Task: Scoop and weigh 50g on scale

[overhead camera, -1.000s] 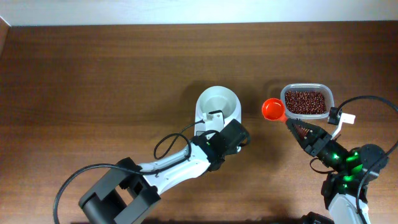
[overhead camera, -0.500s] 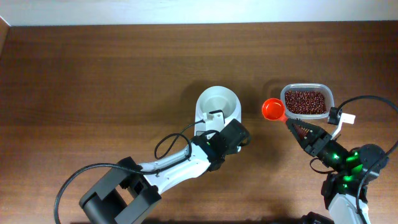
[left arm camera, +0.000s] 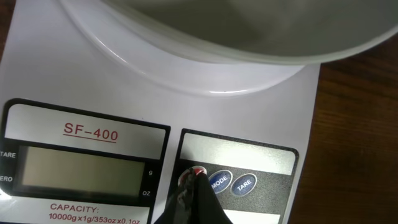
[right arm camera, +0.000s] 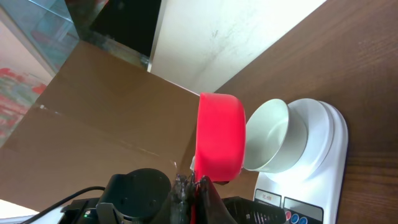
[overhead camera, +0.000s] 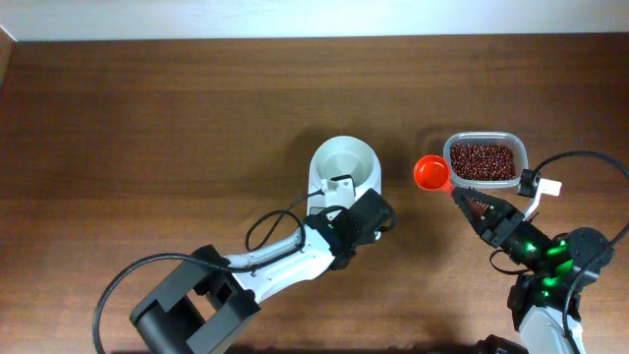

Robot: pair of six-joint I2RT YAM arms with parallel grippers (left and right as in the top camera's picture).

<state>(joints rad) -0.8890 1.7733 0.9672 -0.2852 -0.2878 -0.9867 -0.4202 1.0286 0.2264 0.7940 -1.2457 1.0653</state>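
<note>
Left pincer, fingers together, meets the scale from 6 o'clock overhead. Right pincer is clamped on the orange scoop, which sits at 9 o'clock of the beans in their tub. Left wrist: the tip sits on the red button. Right wrist: the white bowl lies at the scoop's 3 o'clock.

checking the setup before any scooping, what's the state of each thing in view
scale, display blank, bowl on top
bowl, empty
tub, no lid, holding beans
scoop, empty, held beside the tub
left pincer, shut, tip at the scale's red button
right pincer, shut on the scoop's handle
</note>
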